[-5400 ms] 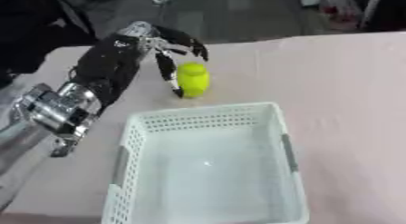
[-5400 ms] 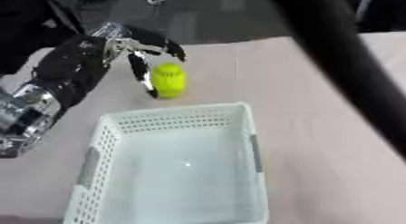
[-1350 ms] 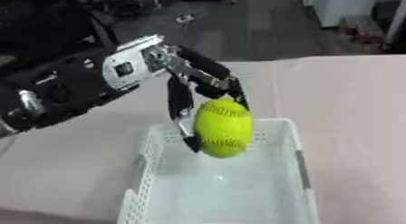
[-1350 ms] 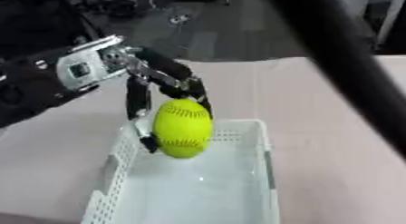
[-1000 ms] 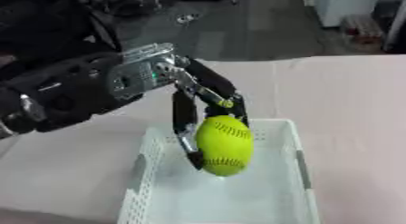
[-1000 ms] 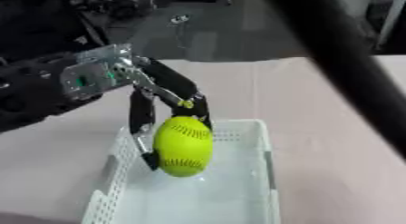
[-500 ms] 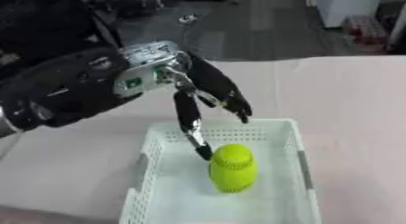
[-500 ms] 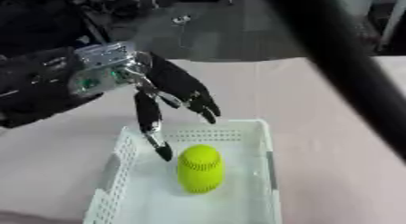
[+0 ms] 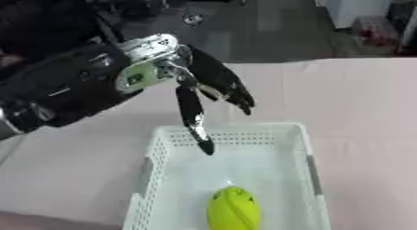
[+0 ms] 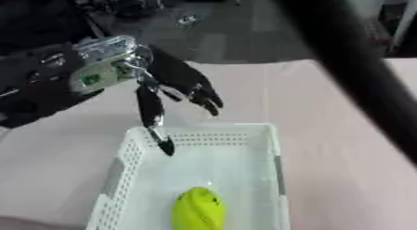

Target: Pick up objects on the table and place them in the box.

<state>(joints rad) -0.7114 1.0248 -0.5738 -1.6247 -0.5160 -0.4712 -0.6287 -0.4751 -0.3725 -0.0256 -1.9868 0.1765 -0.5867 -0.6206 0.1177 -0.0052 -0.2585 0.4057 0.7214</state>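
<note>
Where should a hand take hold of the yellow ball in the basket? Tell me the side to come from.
Grip the yellow ball across its round middle, coming straight down from above: the white basket walls block sideways reach, and its top is bare. The left hand hangs open above.

Pale pink table [image 9: 358, 98]; dark floor [image 9: 269, 33] beyond; white cabinet [image 9: 350, 8] top right.

Both head views look obliquely down and forward from behind and above the fingers [image 9: 195, 126]. They share the white box [image 9: 309, 159] below the fingers and the pink surface [image 9: 358, 98] beyond; the right eye view sits slightly offset.
</note>
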